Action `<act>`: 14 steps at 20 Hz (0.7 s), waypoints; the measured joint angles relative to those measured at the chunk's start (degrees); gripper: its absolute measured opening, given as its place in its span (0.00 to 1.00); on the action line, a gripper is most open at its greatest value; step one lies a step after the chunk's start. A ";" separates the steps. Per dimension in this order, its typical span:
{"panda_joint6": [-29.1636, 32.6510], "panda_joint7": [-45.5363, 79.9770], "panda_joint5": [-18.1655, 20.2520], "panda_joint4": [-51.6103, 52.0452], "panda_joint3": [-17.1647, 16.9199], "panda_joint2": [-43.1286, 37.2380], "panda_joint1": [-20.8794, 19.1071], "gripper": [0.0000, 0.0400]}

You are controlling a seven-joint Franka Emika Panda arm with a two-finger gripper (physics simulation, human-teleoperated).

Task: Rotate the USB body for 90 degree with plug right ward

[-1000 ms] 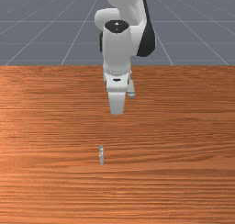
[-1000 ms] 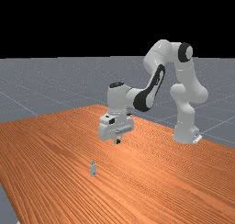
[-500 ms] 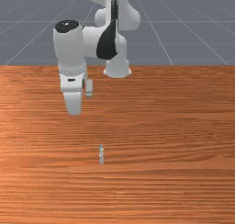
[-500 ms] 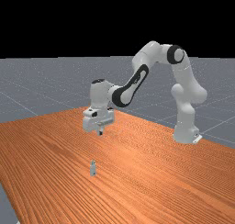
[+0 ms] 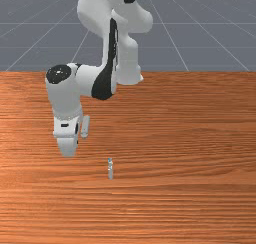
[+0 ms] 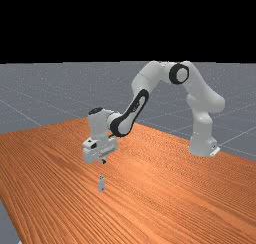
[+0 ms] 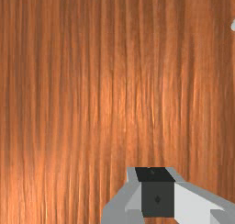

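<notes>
My gripper (image 6: 103,161) hangs above the table in the far view, just over the USB body (image 6: 101,184) in that picture. The USB body is small and pale grey, stands upright with its narrower end up, and does not touch the gripper. Seen from the front, the USB body (image 5: 110,169) is a thin upright piece, with my hand off to its left and farther back. My gripper (image 7: 157,191) is at the bottom edge of the wrist view. A pale scrap at that picture's edge may be part of the USB body.
The wooden table (image 5: 190,153) spreads around the USB body. The arm's base (image 6: 202,145) stands at the table's far side, on the far view's right. The arm's links reach over the table from there.
My hand has swung toward the front view's left, then come lower and nearer to the front camera. The USB body has stayed where it stood.
</notes>
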 joint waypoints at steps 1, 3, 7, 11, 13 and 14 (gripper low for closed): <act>2.68 -0.10 0.24 -0.20 0.13 2.03 -0.09 0.00; 8.19 -0.67 0.89 -3.11 0.61 2.70 -0.47 0.00; 7.44 -1.26 0.82 -1.76 0.55 4.07 -0.89 0.00; 8.86 -4.65 0.76 -1.39 0.96 4.39 -2.88 0.00; 4.93 -3.37 0.51 2.11 0.09 6.27 -2.88 0.00; 4.69 -3.32 0.50 2.97 0.10 6.81 -2.77 0.00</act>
